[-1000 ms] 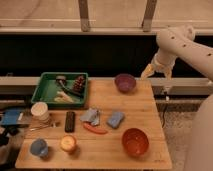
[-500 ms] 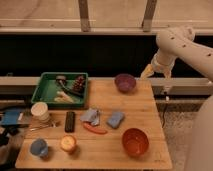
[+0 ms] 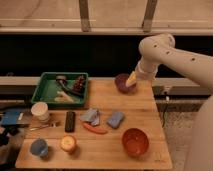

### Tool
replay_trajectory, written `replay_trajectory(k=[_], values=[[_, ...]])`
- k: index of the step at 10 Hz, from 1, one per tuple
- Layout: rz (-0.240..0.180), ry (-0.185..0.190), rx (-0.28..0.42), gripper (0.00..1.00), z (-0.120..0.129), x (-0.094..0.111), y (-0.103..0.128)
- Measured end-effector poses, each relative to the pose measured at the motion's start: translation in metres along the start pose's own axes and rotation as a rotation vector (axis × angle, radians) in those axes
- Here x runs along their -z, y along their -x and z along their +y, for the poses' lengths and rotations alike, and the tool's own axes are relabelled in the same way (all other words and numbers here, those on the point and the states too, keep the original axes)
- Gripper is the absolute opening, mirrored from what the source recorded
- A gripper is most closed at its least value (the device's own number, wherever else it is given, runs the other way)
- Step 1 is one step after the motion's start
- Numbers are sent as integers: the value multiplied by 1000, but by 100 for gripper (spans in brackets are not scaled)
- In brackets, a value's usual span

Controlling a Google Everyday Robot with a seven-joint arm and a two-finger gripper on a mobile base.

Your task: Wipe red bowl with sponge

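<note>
Camera view, the only 1. Wooden tabletop [image 3: 145, 107] set before a dark window wall. The white arm [image 3: 167, 50] comes in from the right and bends down to the far right corner. The pincer [image 3: 131, 79] hangs over the right rim of the purple bowl [image 3: 121, 83], jaws spread wide and nothing seen between them. Whether it touches that rim I cannot tell. Sponge [image 3: 115, 119] lies flat near mid-table, light blue, free on all sides, just right of the crumpled cloth [image 3: 90, 115] and close to it. It is well apart from the pincer and on the near side of it. Red bowl [image 3: 135, 142] sits upright near the front right edge, mouth up, inside bare, near the sponge. That spacing looks meant to make a short carry from 1 to the other. A thin red-orange stick [image 3: 95, 129] lies in front of the cloth. A dark bar [image 3: 70, 121] is left of it. Green tray [image 3: 47, 94] with odds and ends sits far left. White cup [image 3: 40, 111], blue cup [image 3: 39, 147] and a small orange piece [image 3: 68, 144] line the left front. Judgement: the task is at its start, with no grasp made. The spread jaws suit a top-down pick of the sponge, taking care to skip the cloth.
</note>
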Motion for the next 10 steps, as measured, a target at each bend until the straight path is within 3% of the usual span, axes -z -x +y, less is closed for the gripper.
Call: replay_trajectory(k=[2, 5, 10], values=[[34, 27, 25, 80, 34, -21, -24], [80, 5, 100, 80, 60, -43, -56], [84, 6, 100, 80, 58, -43, -54]])
